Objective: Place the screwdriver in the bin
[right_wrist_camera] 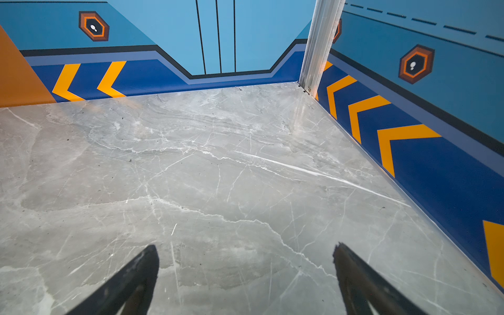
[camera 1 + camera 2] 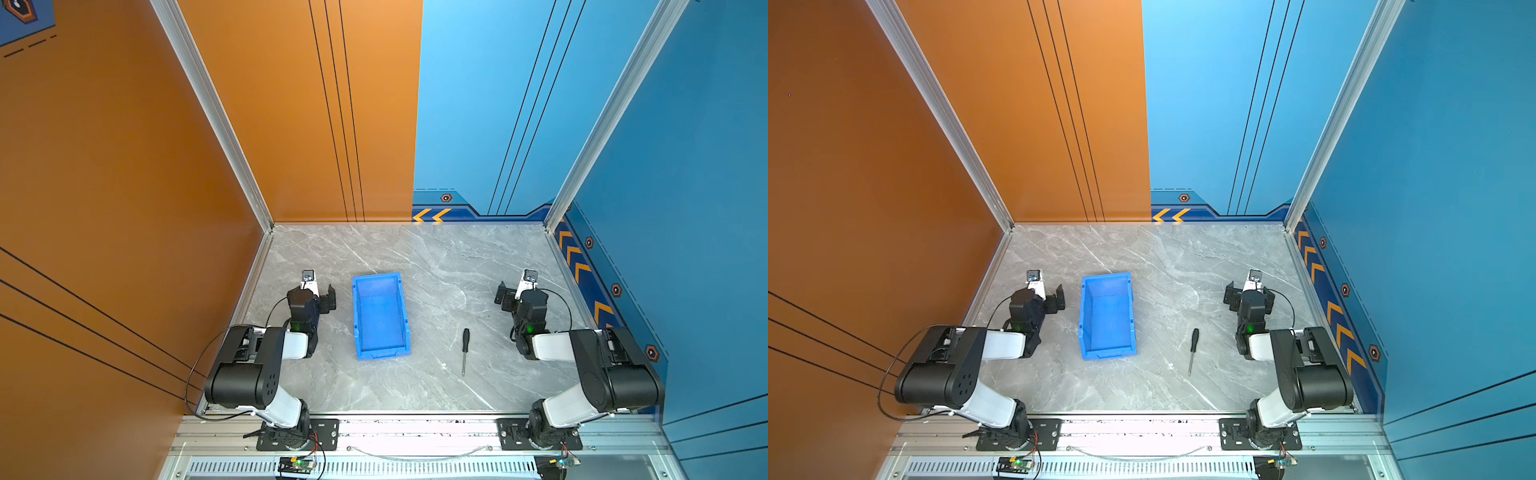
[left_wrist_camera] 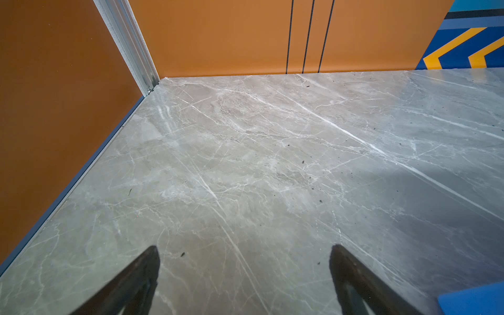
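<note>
The screwdriver [image 2: 465, 351] [image 2: 1193, 351], black handle and thin silver shaft, lies flat on the marble table to the right of the bin, handle toward the back. The blue bin [image 2: 380, 320] [image 2: 1106, 320] stands left of centre with nothing in it. My left gripper [image 2: 316, 296] [image 2: 1044, 296] [image 3: 245, 253] hovers just left of the bin, open and holding nothing; a corner of the bin [image 3: 474, 300] shows in the left wrist view. My right gripper [image 2: 521, 293] [image 2: 1250, 293] [image 1: 245, 251] is open over bare table, behind and to the right of the screwdriver.
Orange walls [image 2: 124, 166] close in the left and back left, blue walls [image 2: 685, 166] the right and back right. Aluminium posts [image 2: 552, 216] stand at the back corners. Both arm bases sit on the front rail [image 2: 415, 428]. A small white speck [image 2: 444, 365] lies near the screwdriver.
</note>
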Action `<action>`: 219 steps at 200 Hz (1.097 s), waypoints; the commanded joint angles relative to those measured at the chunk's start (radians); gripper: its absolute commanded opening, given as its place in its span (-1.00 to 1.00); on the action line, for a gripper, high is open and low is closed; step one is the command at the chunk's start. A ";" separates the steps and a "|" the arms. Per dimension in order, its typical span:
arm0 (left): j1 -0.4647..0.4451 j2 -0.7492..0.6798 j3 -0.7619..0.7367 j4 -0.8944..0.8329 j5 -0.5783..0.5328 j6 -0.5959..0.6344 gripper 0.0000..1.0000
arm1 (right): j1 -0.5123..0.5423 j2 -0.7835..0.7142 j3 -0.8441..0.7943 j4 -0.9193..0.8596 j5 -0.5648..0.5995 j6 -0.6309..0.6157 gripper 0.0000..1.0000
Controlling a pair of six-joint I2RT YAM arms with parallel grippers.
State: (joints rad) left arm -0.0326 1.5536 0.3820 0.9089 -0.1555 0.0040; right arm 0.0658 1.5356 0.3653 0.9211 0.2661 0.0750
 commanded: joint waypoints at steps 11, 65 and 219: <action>-0.003 0.008 0.000 0.003 0.010 0.011 0.96 | 0.005 0.014 -0.011 0.028 0.019 -0.010 0.99; -0.003 0.007 0.001 0.002 0.010 0.011 0.96 | 0.005 0.013 -0.011 0.028 0.018 -0.009 1.00; -0.003 -0.034 -0.011 0.000 -0.027 0.001 0.96 | 0.037 -0.009 -0.023 0.046 0.122 -0.015 1.00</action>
State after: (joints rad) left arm -0.0322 1.5528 0.3820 0.9085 -0.1566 0.0036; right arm 0.0803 1.5356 0.3653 0.9211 0.3027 0.0750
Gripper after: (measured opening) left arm 0.978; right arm 0.998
